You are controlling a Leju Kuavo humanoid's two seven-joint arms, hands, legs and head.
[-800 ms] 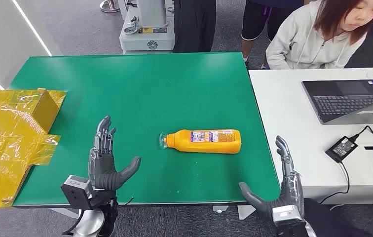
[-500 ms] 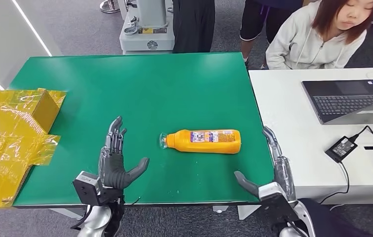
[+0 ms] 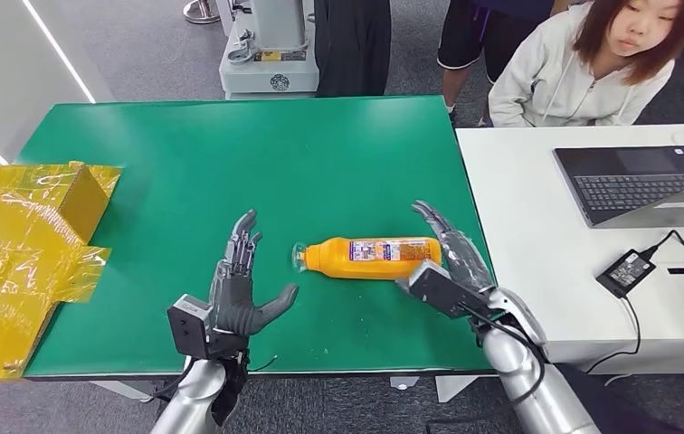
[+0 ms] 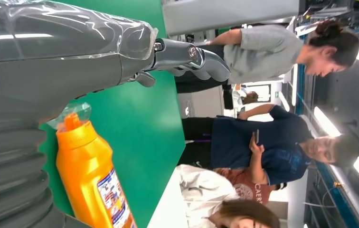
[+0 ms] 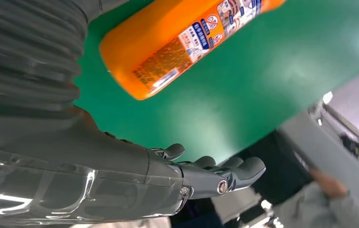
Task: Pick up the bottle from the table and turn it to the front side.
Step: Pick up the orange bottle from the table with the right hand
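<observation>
Orange plastic bottle (image 3: 375, 258) lies on its side on the green tabletop (image 3: 257, 154), toward the near right part of the surface, cap end pointing to the robot's left and printed label facing up. Nothing grips it.

Right hand (image 3: 451, 253) sits at the bottle's base end, fingers spread and extended, holding nothing; whether it touches the base cannot be told from the head view, and the right wrist view shows the base just beside the palm cover. Judgement: the hand is placed there to close round the body for the lift.

Left hand (image 3: 243, 289) is apart from the bottle on the cap side, palm turned toward it, fingers spread, empty. Judgement: it stands ready to steady or receive the bottle during the turn. The pick-up is not yet done.

Surface: flat green covering, a few small specks near the front edge. Crumpled yellow wrapping (image 3: 22, 244) lies at the far left edge, well apart from the bottle.

Room: a white desk (image 3: 537, 226) adjoins on the right, carrying a laptop (image 3: 637, 185) and a power adapter (image 3: 626, 271). A person in a light hoodie (image 3: 560, 86) sits behind it; others stand beyond the tabletop.
</observation>
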